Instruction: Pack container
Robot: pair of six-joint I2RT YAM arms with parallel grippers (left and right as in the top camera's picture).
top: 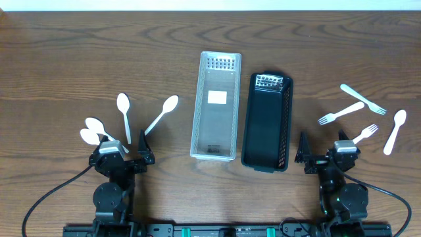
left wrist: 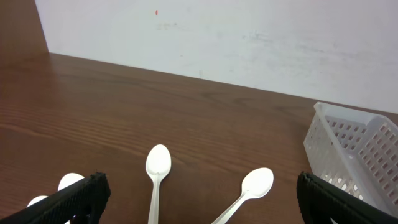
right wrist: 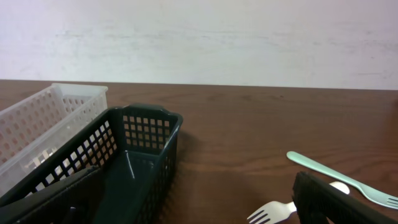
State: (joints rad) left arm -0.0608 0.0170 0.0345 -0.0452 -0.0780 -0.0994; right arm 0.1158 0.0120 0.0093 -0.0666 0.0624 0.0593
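Note:
A clear plastic basket and a black basket lie side by side at the table's middle; both look empty. Several white spoons lie at the left; four show in the left wrist view. White forks lie at the right, with one white spoon beside them. My left gripper is open and empty near the spoons. My right gripper is open and empty beside the black basket, with a fork on the table beyond its fingers.
The wooden table stretches to a white wall at the back. The clear basket's corner sits to the right of my left gripper. Cables run from both arm bases at the front edge.

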